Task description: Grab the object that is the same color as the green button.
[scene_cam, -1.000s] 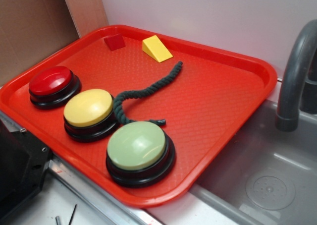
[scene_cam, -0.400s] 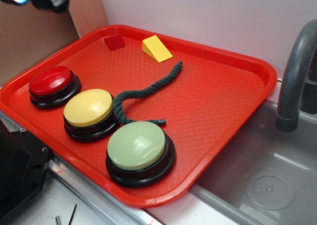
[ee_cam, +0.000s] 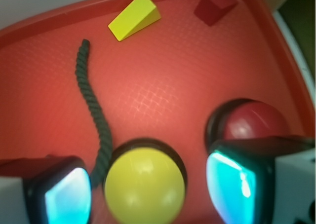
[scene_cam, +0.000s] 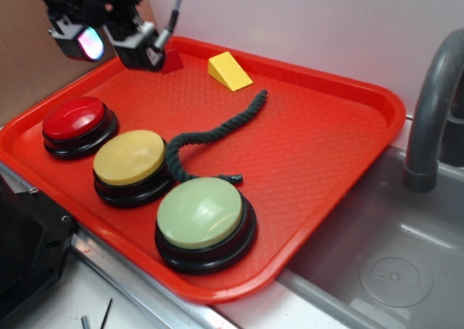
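While the gripper [scene_cam: 109, 35] hangs with jaws apart and empty at ten o'clock over the tray [scene_cam: 341, 148], the green rope [scene_cam: 210, 135] curls from centre against the yellow button [scene_cam: 129, 157], which descending fingers might strike.

A red tray [scene_cam: 341, 148] lay on the counter, beside a grey sink [scene_cam: 377, 264] with a dark faucet [scene_cam: 428, 119]. On the tray sat a red-domed button [scene_cam: 75, 120] and a yellow-domed button [scene_cam: 130, 159] — side by side on black bases. At the far edge stood a yellow wedge block [scene_cam: 228, 71] and a small red block [ee_cam: 213, 8], near each other. Brown cardboard [scene_cam: 36, 61] rose behind the tray — a pale wall [scene_cam: 312, 17] to its right.
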`<control>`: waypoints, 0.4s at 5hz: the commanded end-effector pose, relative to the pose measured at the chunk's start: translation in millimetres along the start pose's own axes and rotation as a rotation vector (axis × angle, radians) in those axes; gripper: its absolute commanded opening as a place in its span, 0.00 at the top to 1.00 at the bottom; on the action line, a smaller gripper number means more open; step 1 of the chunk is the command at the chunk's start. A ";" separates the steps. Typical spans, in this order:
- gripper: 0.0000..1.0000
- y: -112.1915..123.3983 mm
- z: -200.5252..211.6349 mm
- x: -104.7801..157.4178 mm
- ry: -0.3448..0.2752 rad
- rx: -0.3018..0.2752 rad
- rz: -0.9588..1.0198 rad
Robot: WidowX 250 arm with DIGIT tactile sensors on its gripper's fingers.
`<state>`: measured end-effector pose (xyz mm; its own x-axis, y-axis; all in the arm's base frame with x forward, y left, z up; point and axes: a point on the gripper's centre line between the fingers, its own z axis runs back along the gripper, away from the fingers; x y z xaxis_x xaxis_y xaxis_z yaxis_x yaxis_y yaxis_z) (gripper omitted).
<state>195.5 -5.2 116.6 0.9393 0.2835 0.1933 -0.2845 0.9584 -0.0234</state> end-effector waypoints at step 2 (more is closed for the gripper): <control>0.00 -36.3 -66.3 16.1 0.009 0.046 -0.128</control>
<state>222.8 -33.4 43.0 0.9813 0.1430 0.1288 -0.1526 0.9859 0.0682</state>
